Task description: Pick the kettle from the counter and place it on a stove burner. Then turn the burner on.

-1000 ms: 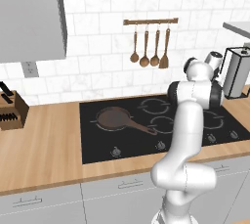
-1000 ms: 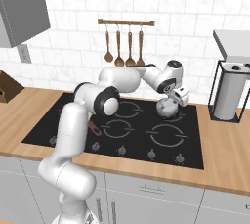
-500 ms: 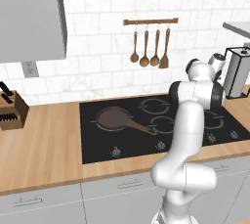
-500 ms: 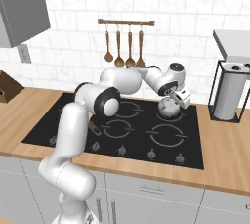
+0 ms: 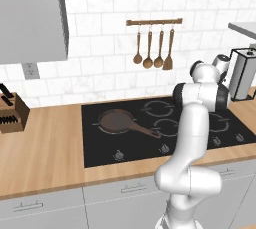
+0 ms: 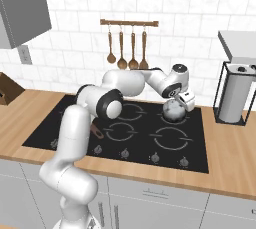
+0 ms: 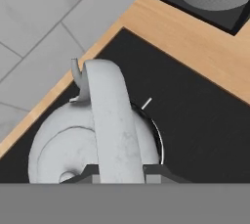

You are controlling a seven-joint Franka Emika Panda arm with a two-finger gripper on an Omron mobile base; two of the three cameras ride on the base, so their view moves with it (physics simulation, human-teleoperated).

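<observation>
Gripper [image 6: 184,101] at the cooktop's back right burner, fingers either side of the kettle [image 6: 174,110] handle and apparently clamped on it; in the hand view the arched handle [image 7: 111,125] runs up between the fingertips. Kettle sits on or just above that back right burner, over the black cooktop [image 6: 75,125], not on the wood counter [image 6: 235,158]. Judgement: small rigid metal kettle, probably light, smooth and slippery body, so the thin handle top is the right hold; it could swing under the fingers. Around the cooktop: frying pan [image 5: 120,121] on a left burner, well apart; burner knobs [image 6: 155,158] along the front edge; paper towel roll in a black frame [image 6: 234,95] just right of the cooktop, near the kettle; utensil rack [image 6: 128,43] on the wall behind; knife block [image 5: 9,115] far left.
</observation>
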